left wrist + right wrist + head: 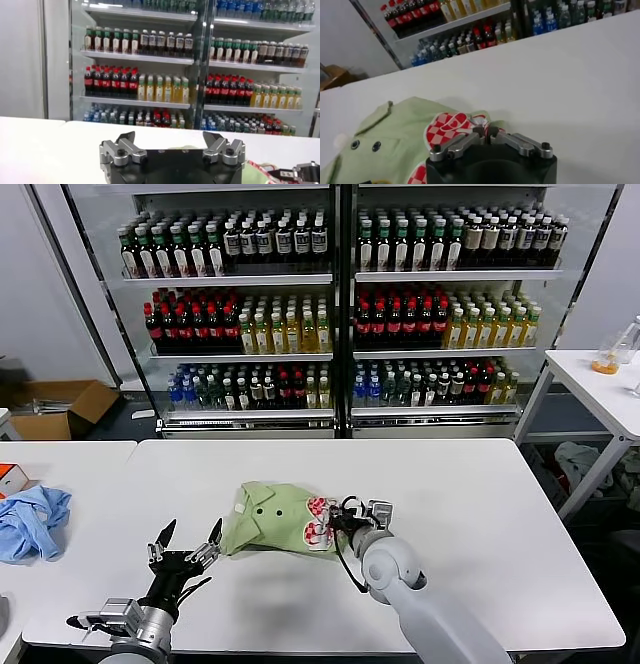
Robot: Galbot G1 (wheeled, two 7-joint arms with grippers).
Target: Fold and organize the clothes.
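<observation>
The white table (480, 514) carries everything, with the drinks cooler (340, 304) standing behind it, far beyond both pincers.

The light green shirt (275, 519) lies as a folded bundle near the table's middle, extending to the left from the right gripper (345, 517) and just off to the right of the left gripper (186, 546). Its long axis runs across the table, from one gripper toward the other. The collar and small dark buttons sit at the end nearer the left gripper, while the red-and-white graphic (451, 125) faces up at the end under the right gripper. It is probably bunched this compactly because it is part-way through folding.

The right gripper sits at the graphic end with its fingers drawn narrow, tips together at the fabric's edge; it looks to be pinching the cloth, likely to pull that end over.

The left gripper hovers above bare table short of the collar end, fingers spread wide and holding nothing, seemingly ready to take that edge.

A light blue cloth (32, 519) lies well off to the left gripper's outer side, apart from the work.
</observation>
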